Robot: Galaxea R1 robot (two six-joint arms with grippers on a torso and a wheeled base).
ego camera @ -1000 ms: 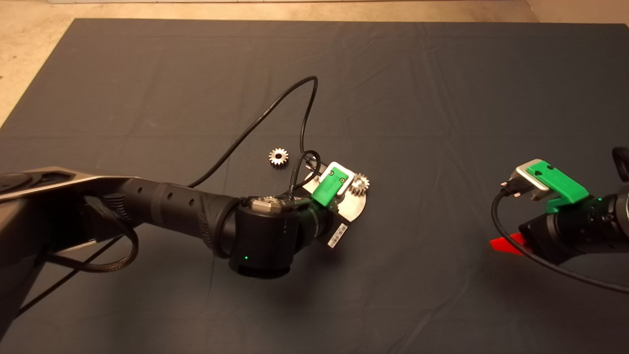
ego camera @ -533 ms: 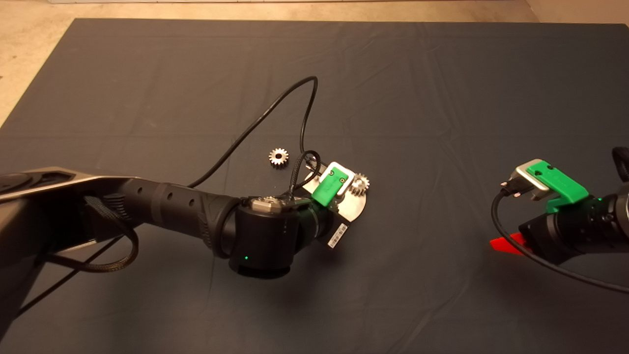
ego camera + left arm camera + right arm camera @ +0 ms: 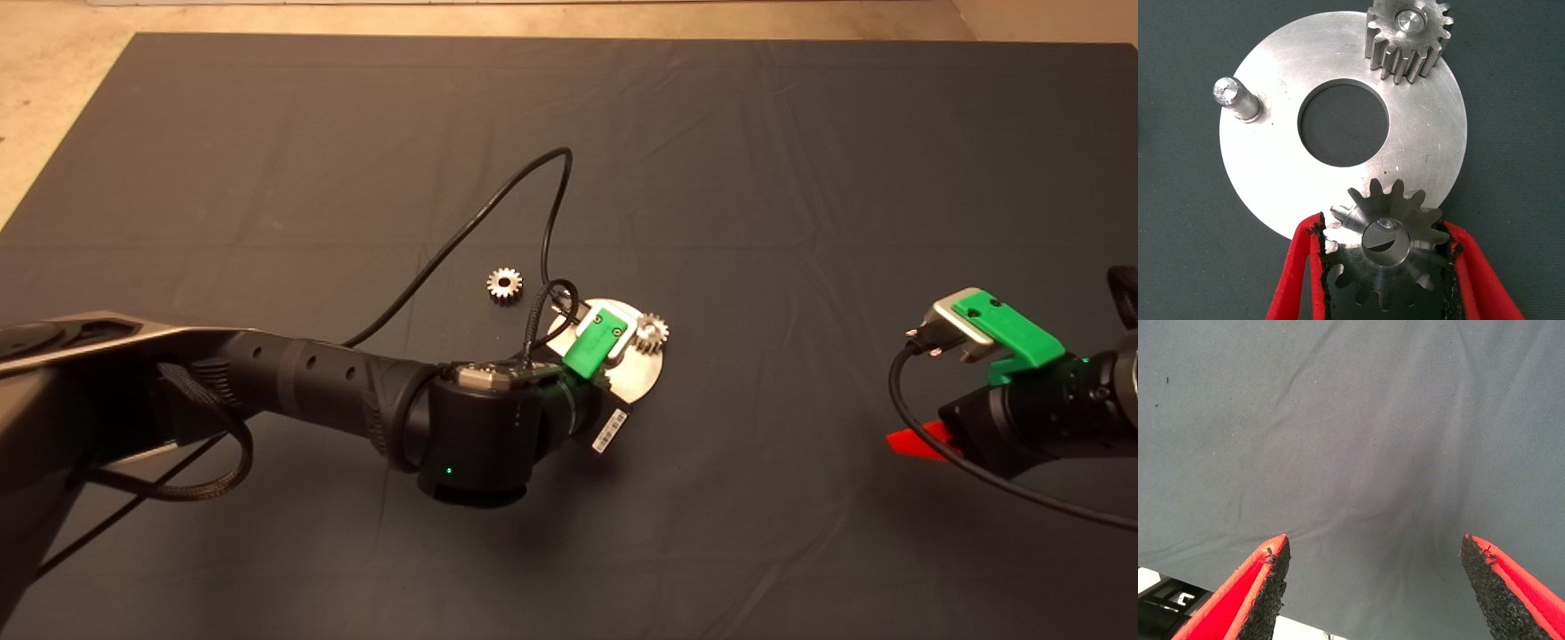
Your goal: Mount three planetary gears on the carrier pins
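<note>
- The left hand (image 3: 1381,267) is out over the middle of the tabletop, clenched around one planetary gear (image 3: 1386,250), its black pads (image 3: 1318,267) pressing the teeth on both sides
- This gripped gear sits tilted at the rim of the carrier plate (image 3: 1271,167); a silver pin tip shows through its bore, and whether the gear is on the pin cannot be told
- A second planetary gear (image 3: 1406,37) is seated flat on a carrier pin (image 3: 1410,19) at the plate's rim, the pin's end showing in its centre; in the head view it (image 3: 652,332) sits at the plate's edge nearest the tabletop's right edge
- A third carrier pin (image 3: 1235,99) stands upright and bare on the plate
- The third planetary gear (image 3: 504,284) lies flat on the dark mat (image 3: 800,178), near the plate but apart from it, towards the tabletop's far edge
- A black cable (image 3: 480,218) loops over the mat from the left arm
- The right hand (image 3: 1375,587) waits near the tabletop's right edge with its fingers partly open, nothing between them
</note>
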